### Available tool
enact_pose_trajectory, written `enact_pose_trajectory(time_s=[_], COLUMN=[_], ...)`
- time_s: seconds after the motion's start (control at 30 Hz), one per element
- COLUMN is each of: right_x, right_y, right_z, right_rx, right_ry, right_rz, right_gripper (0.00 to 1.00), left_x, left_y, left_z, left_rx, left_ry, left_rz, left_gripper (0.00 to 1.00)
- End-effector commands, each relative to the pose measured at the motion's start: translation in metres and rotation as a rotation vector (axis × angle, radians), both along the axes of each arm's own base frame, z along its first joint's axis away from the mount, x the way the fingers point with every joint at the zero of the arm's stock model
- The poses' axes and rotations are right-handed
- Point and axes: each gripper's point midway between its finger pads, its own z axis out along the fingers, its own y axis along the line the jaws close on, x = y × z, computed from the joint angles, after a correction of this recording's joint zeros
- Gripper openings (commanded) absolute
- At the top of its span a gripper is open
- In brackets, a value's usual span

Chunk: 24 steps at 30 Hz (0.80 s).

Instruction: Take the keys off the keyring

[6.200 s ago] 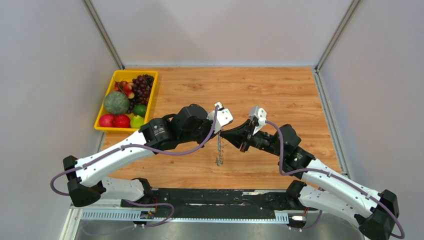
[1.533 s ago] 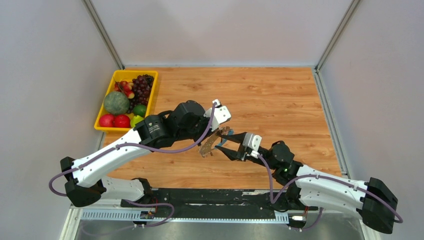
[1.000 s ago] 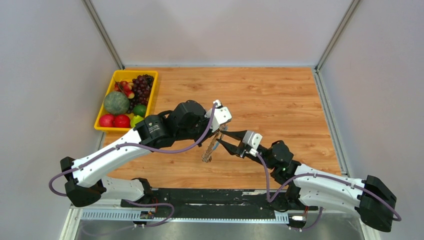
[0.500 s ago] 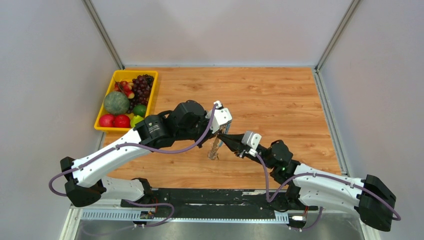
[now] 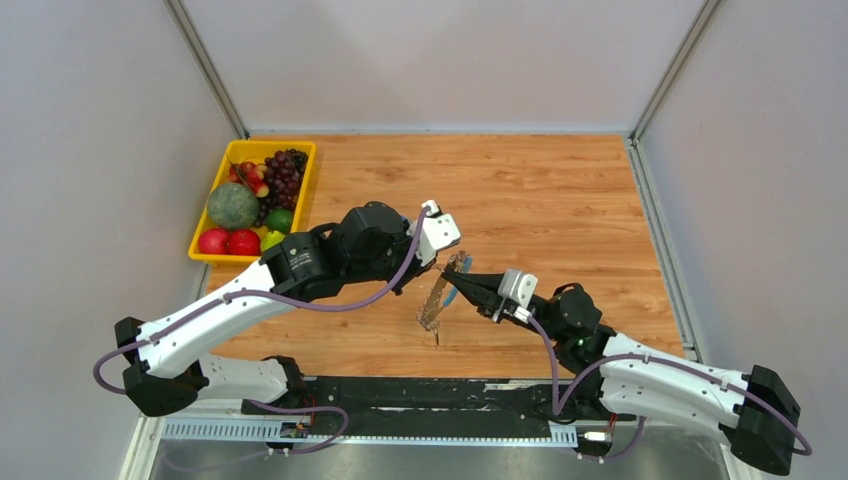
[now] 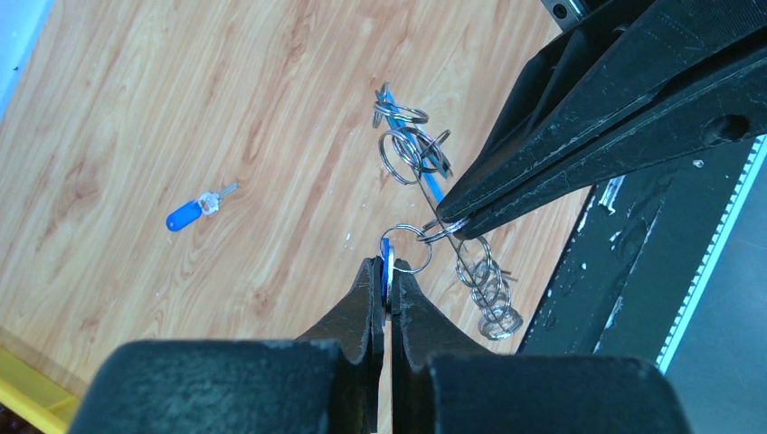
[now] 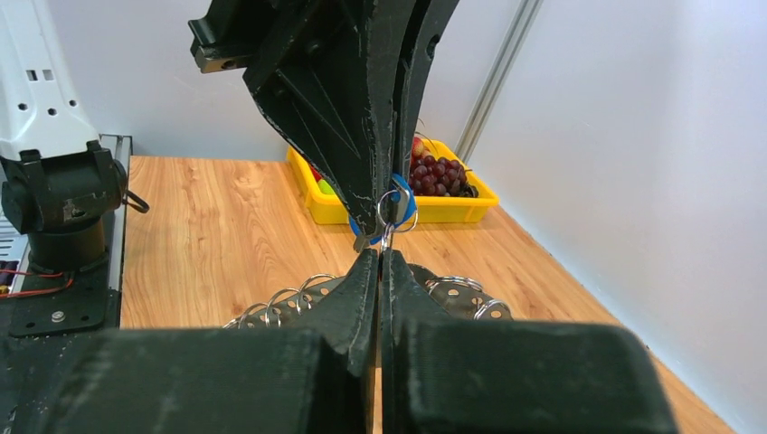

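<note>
The left gripper (image 6: pixel 384 269) reaches over the middle of the light brown wooden table (image 5: pixel 560 190) with its two black fingers pressed together on a small blue piece at the top of the shiny silvery metal keyring (image 5: pixel 432 305); whether that blue piece is a plastic key head or part of the hoop cannot be told; a small silver split ring (image 6: pixel 411 249) sits right at those fingertips; the right gripper (image 7: pixel 380 260) comes in from the opposite side, its black fingers also closed, their tips pinching the thin silver wire just beside that split ring, so the two sets of tips nearly meet; the keyring is held up in the air between the two grippers, above the near middle of the table; the rest of it hangs slanting down toward the near edge as a string of overlapping silver loops, with a short bright blue stretch along the wire near the right gripper's tips; one tiny silver key with a blue plastic head (image 6: pixel 185 215) lies flat and loose on the bare wood, well apart from the keyring; a yellow plastic tray (image 5: pixel 270 146) stands at the far left of the table, holding dark purple grapes (image 5: pixel 285 170), a green melon (image 5: pixel 232 205) and red apples (image 5: pixel 228 241), well apart from both grippers.
</note>
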Motion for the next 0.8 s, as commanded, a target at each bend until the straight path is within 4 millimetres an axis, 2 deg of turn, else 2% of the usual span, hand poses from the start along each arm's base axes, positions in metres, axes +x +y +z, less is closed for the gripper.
enact_pose_trajectory(time_s=[0.0, 0.3, 0.5, 0.77], right_x=[-0.015, -0.02, -0.016, -0.012], right_y=[0.002, 0.011, 0.017, 0.022], right_z=[0.004, -0.001, -0.006, -0.008], right_rx=[-0.016, -0.078, -0.115, -0.14], right_ry=[-0.041, -0.047, -0.015, 0.007], right_rz=[0.068, 0.116, 0.118, 0.112], right_gripper=[0.0, 0.0, 0.0, 0.0], left_x=[0.007, 0.007, -0.005, -0.011], left_y=[-0.001, -0.003, -0.011, -0.015], left_z=[0.018, 0.017, 0.018, 0.012], left_rx=[-0.061, -0.053, -0.076, -0.054], left_ry=[-0.045, -0.048, -0.019, 0.008], left_rz=[0.029, 0.02, -0.062, -0.104], left_gripper=[0.0, 0.0, 0.0, 0.0])
